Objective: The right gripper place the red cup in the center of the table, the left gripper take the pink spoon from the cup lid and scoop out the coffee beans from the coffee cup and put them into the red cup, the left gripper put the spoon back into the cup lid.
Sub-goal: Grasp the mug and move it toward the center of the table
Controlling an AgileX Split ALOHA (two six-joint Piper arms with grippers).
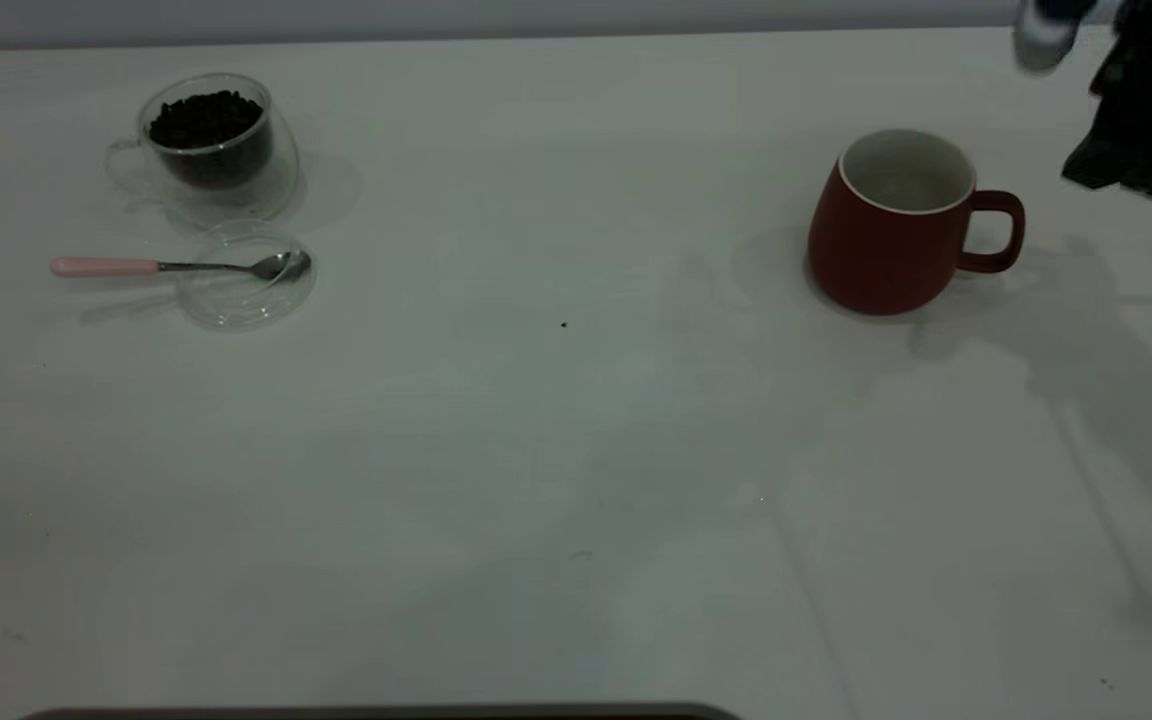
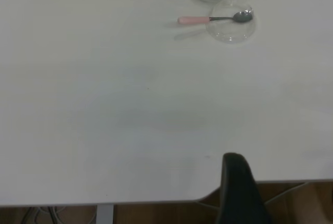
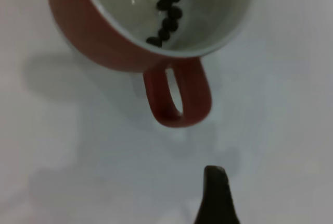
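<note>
Red cup: upright on the table's right side, handle toward the right gripper; a few dark beans inside (right wrist view)
Right gripper: raised just beside the handle, apart from it; finger spread impossible to tell
Pink spoon: bowl resting in the cup lid
Coffee cup: behind the lid, holding coffee beans
Left gripper: at the table edge, far from the spoon; spread unclear

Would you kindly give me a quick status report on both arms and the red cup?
Right gripper above table, beside red cup handle, not gripping. Cup upright, right of centre, few beans inside. Left gripper idle at table edge. Spoon on lid. Path clear.
</note>
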